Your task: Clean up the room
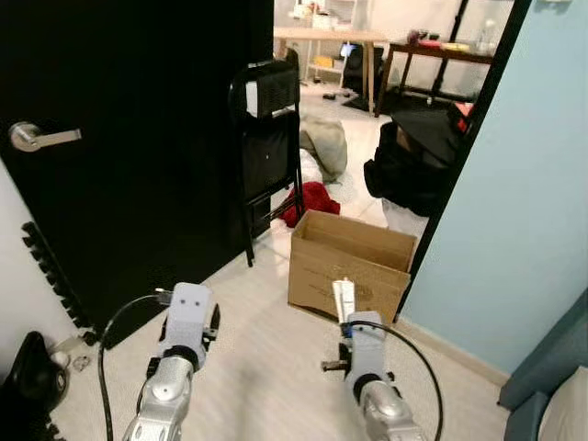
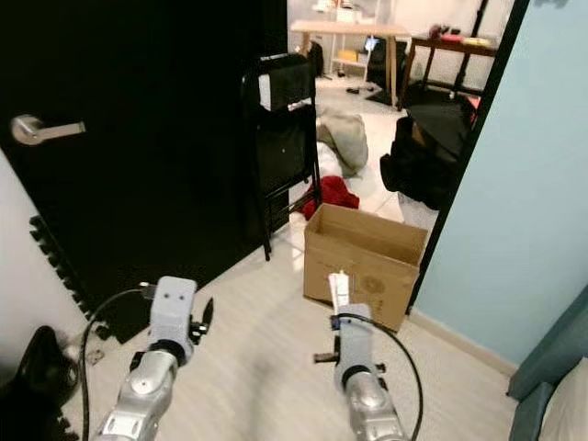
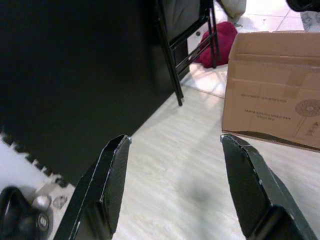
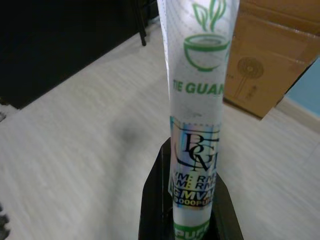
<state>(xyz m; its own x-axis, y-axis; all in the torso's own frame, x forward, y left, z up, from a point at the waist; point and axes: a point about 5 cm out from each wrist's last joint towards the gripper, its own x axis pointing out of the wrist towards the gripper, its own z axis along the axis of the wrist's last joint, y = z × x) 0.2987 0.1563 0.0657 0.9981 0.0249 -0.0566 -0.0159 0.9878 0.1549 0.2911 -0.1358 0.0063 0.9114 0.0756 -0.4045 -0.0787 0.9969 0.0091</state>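
Note:
My right gripper [image 1: 346, 317] is shut on a thin white tea packet [image 4: 196, 110] printed with green letters and a cup logo; the packet [image 1: 344, 298] stands upright just in front of an open cardboard box [image 1: 354, 262] on the pale wood floor. My left gripper [image 3: 175, 185] is open with nothing between its fingers, held low over the floor to the left of the box [image 3: 272, 87]. A red cloth [image 1: 310, 200] lies on the floor behind the box, and a grey-green bundle of fabric [image 1: 323, 145] lies farther back.
A black folding chair [image 1: 268, 138] stands beside the black door [image 1: 129, 156] with its silver handle [image 1: 41, 137]. A black bag [image 1: 413, 161] rests by the blue wall [image 1: 524, 202]. Black foam mat edging [image 1: 46, 266] and dark shoes [image 1: 28, 381] sit at the lower left. Tables stand at the far back.

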